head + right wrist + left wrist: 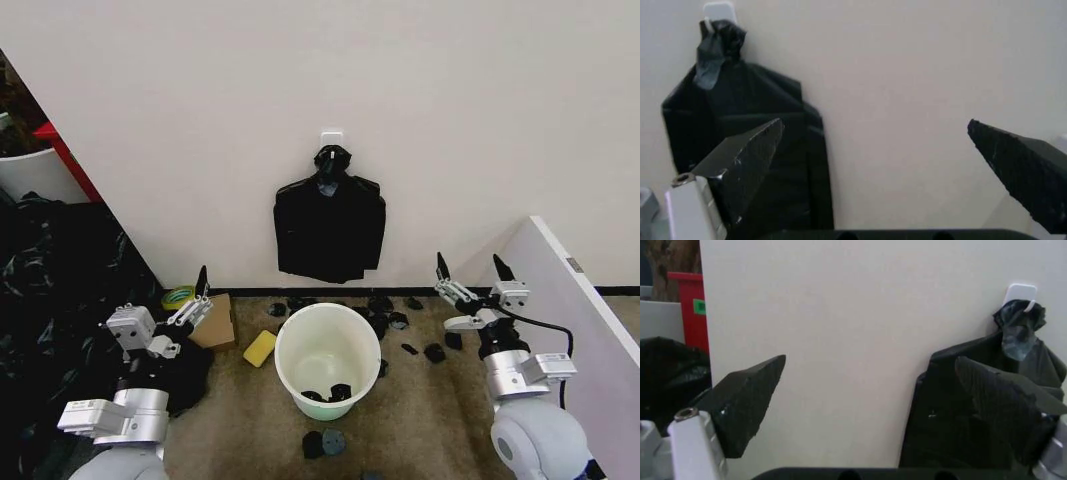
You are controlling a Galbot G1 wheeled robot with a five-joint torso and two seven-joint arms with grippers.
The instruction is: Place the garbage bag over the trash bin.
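The trash bin (296,338), round and cream-white, stands on the carpet in front of me, between the two arms; a few small black scraps lie at its bottom. The garbage bag hangs on the wall hook behind the bin. My left gripper (195,298) hangs open to the left of the bin, well above its rim, and holds nothing; in the left wrist view its fingers (747,405) stand wide apart facing the wall. My right gripper (471,268) is raised to the right of the bin, open and empty, its fingers (747,160) also spread toward the wall.
A flat black bag (329,228) with a knotted top hangs on a white wall hook behind the bin. Black scraps (323,442), a yellow sponge (259,348) and a cardboard box (215,322) lie around the bin. A black plastic heap (50,290) is left, a white partition (570,290) right.
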